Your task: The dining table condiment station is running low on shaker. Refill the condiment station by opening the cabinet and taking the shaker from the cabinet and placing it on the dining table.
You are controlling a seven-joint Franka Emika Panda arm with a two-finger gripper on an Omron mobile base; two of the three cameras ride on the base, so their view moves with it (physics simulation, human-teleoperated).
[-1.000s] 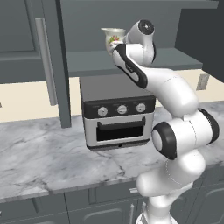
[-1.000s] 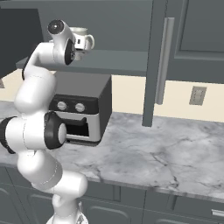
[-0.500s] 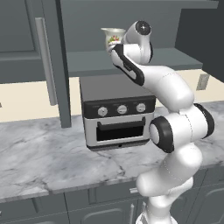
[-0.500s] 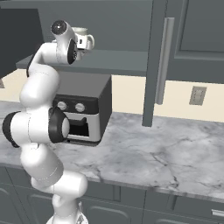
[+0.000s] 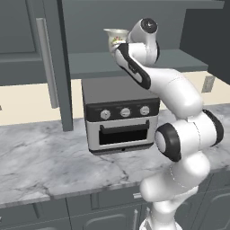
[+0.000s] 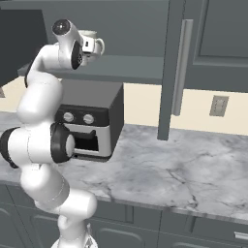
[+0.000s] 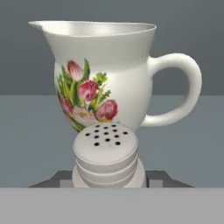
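1. Shaker (image 7: 106, 157): upright, long axis vertical, perforated cap (holes on top) facing up, on the cabinet (image 5: 134, 63) shelf before a floral pitcher (image 7: 103, 74).
2. Jaws flank it; grip unclear.

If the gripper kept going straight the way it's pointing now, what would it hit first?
The shaker, right in front of it and very close; the floral pitcher stands just behind, though the depth between them is unclear.

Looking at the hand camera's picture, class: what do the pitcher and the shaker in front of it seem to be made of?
Pitcher: likely glazed ceramic, glossy white with soft highlights and a painted tulip motif.
Shaker: matte off-white, perhaps plastic or unglazed ceramic; its ridged cap is pierced with small dark holes. The rendering leaves this open.
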